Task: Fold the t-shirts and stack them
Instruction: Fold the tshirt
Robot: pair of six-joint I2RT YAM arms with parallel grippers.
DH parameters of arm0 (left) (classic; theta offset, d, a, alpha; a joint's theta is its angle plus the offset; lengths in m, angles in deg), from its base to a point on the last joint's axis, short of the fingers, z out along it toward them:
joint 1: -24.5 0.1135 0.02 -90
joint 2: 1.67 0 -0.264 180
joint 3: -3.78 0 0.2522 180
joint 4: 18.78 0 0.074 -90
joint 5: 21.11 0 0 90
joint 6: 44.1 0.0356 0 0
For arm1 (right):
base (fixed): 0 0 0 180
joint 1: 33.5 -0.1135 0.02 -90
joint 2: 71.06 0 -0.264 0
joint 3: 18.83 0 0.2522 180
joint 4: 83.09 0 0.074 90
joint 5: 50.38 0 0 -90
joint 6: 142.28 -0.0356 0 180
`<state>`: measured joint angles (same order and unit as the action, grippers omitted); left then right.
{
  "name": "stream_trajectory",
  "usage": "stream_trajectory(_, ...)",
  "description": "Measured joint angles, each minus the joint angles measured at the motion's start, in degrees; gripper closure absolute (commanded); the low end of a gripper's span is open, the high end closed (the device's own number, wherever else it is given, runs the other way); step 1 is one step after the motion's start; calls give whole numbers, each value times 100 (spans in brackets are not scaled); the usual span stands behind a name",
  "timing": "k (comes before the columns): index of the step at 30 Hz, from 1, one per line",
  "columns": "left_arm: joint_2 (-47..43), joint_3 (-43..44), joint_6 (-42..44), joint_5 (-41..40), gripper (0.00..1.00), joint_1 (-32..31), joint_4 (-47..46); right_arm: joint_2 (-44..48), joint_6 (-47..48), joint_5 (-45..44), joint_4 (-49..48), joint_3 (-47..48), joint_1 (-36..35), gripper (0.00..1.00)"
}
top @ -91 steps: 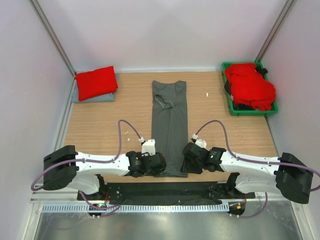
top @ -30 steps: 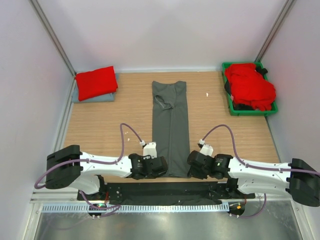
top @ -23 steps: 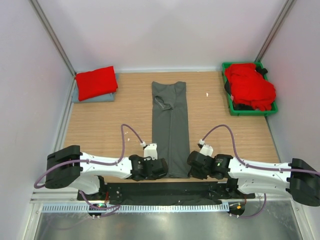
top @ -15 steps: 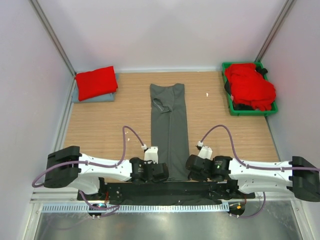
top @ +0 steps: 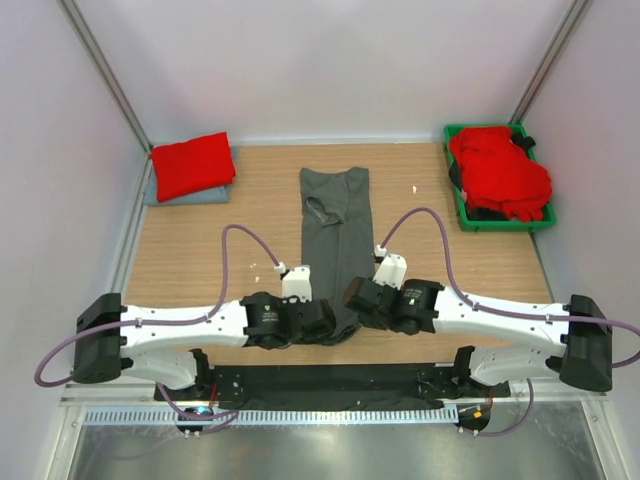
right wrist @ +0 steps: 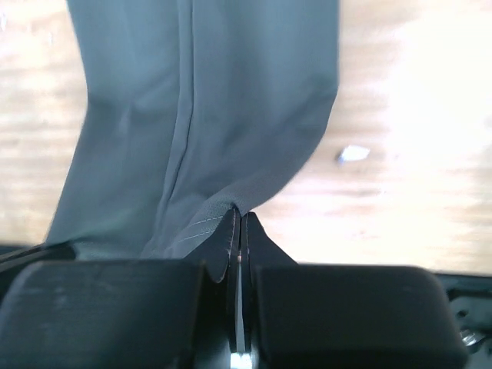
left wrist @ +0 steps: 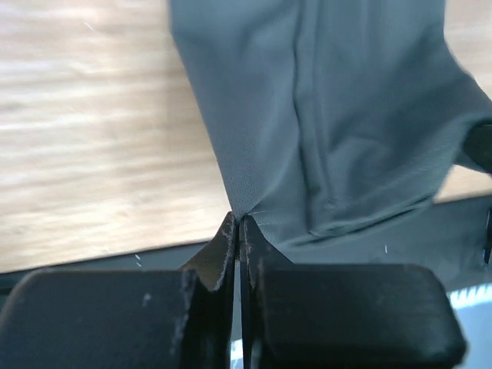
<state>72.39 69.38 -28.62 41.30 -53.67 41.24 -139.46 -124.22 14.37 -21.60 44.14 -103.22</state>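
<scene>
From above: grey shirt (top: 335,230) folded to a long strip down the middle of the bench (top: 200,265), far end short of the far edge, near end gathered narrow close to the near edge. Left tool (top: 325,322) at the strip's near left corner, right tool (top: 355,298) at its near right corner, the two just beside each other with the cloth between. At the far left corner, folded red shirt (top: 192,165) atop a blue-grey shirt (top: 190,197). At the far right corner, green bin (top: 500,224) heaped with red shirts (top: 500,172), something dark beneath them. From the left wrist: left tool (left wrist: 238,223) pinched tight on the corner of the grey shirt (left wrist: 323,115), cloth spreading away from the tips over bare wood and over the dark strip at the near edge. From the right wrist: right tool (right wrist: 238,215) likewise clamped on a corner of the grey shirt (right wrist: 215,100), a seam running along the cloth, a small white speck on the wood just right of it.
</scene>
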Motion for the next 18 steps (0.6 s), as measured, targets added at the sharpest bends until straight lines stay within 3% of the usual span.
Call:
stream_trajectory(9,114,437,968,160,100,1257,92,-413,1040,-17,22,551,1270,99)
stream_trajectory(18,1287,1432,2017,627,100,2181,-48,-938,1915,83,-125,1143,2072,99)
